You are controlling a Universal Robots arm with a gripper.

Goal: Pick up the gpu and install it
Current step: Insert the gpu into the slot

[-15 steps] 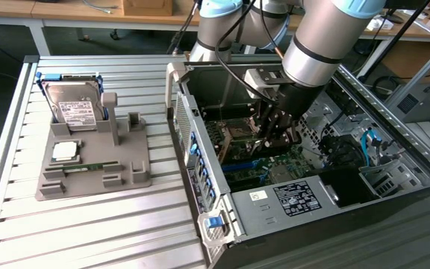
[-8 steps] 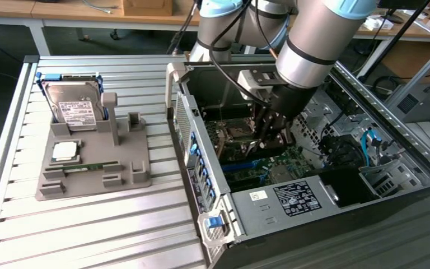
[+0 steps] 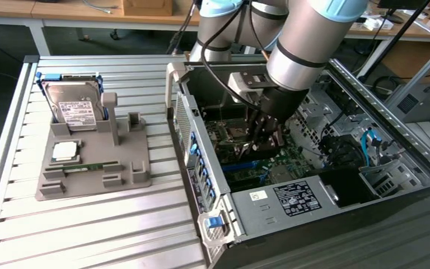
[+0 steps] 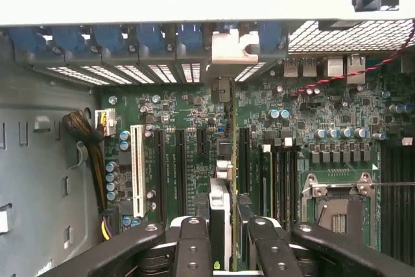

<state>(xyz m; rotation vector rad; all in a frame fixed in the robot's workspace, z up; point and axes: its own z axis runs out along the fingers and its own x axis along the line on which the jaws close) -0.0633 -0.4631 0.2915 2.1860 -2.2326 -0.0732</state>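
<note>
**Card held on edge over the motherboard slots**

Nearest the wrist camera, the claw [image 4: 224, 241] is clamped on the gpu [image 4: 221, 209], its two dark fingers [image 4: 192, 244] pressing on either side of the thin card, which stands on edge between them. The card runs away from the camera, in line with the long slots, toward the silver bracket [image 4: 233, 47] at its far end, which sits against the row of blue-tabbed openings [image 4: 139, 37] in the back wall of the case. Whether the card's lower edge has seated in a slot cannot be told. Beside it lie the green motherboard [image 4: 188, 121], a white slot [image 4: 137, 160] and several black slots (all bare of cards), then the CPU socket [image 4: 337, 209] further to one side, and a bundle of yellow and black wires [image 4: 87, 137] toward the grey case wall.

In the exterior view, the arm [image 3: 312, 33] reaches down into the open computer case [image 3: 275, 207], and the claw [image 3: 263, 143] hangs just above the motherboard with the dark card in its grip. A silver-grey power supply [image 3: 297, 199] with a white-printed label sits at the near end of the case.

Toward the exterior view's left, well apart from the case, a grey holder [image 3: 88, 168] rests on the ribbed metal bench [image 3: 88, 230]. It carries an upright hard drive [image 3: 76, 112], a square processor [image 3: 65, 150] and a green memory stick [image 3: 88, 166].
</note>
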